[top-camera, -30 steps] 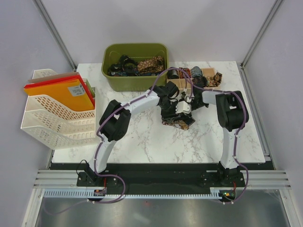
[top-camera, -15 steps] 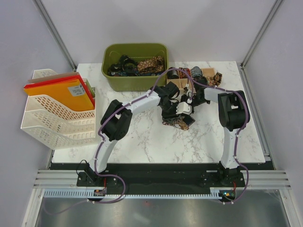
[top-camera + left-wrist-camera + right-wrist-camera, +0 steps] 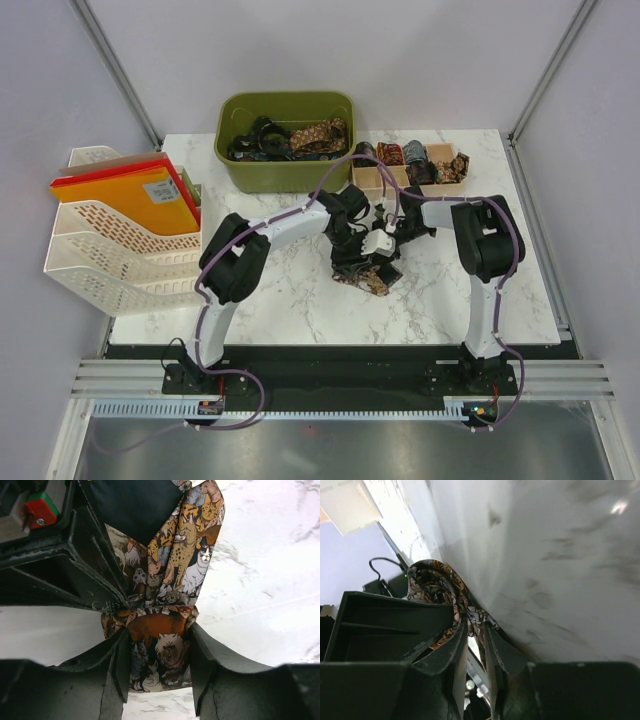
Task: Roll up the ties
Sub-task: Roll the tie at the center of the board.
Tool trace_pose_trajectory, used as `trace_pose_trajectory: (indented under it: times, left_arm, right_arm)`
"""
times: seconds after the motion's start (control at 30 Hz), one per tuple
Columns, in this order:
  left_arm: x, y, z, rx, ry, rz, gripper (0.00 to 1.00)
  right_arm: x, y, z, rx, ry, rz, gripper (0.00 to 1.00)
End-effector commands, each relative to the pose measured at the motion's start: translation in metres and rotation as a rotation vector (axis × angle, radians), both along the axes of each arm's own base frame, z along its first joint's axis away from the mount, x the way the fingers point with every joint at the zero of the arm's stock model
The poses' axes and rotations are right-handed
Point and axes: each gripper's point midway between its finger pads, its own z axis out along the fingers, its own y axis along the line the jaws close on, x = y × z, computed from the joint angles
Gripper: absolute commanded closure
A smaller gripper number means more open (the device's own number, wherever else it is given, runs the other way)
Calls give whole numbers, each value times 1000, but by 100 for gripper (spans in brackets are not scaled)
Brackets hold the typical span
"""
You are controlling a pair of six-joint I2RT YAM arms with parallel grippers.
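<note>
A tie [image 3: 370,279] with a brown and orange cat print lies bunched on the marble table between both arms. In the left wrist view my left gripper [image 3: 159,631] is shut on the tie [image 3: 185,560]; the folded fabric fills the gap and presses against both fingers [image 3: 116,665]. From above, the left gripper [image 3: 352,262] points down onto the bundle. My right gripper [image 3: 381,251] meets it from the right. In the right wrist view the right gripper [image 3: 475,622] stands almost closed, pinching a fold of the tie [image 3: 432,582] at its tips.
A green bin [image 3: 240,170] at the back holds several loose ties. To its right a wooden box [image 3: 372,178] with compartments holds rolled ties. A white stacked tray [image 3: 110,265] with orange folders stands at the left table edge.
Both grippers and the tie bundle have shifted a little toward the near side and left, uncovering the wooden box. The right gripper's jaws have narrowed slightly.
</note>
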Motion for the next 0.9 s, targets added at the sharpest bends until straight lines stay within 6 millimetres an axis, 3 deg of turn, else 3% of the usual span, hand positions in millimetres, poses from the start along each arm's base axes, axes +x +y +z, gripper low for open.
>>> trace_pose_trajectory:
  times: [0.0,0.17,0.33,0.5,0.67,0.8,0.87]
  left_arm:
    - [-59,63,-52,272,226,11,86]
    - [-55,66,-60,266,251,17,87]
    - [-49,63,-59,242,254,24,89]
    - [-46,63,-58,234,252,36,90]
    - [-45,63,-55,216,248,42,90]
    - [-45,64,-55,216,244,46,91]
    - [-43,64,-55,214,238,52,91]
  right_arm:
    - [-16,-6,-33,-135,-13,47,72]
    - [16,-21,0,-84,-166,63,73]
    - [12,-25,30,-50,-213,78,72]
    - [0,-21,35,-9,-180,59,72]
    - [-8,-31,34,-51,-239,75,72]
    - [16,-42,54,-99,-446,14,69]
    - [14,-38,59,-57,-431,4,67]
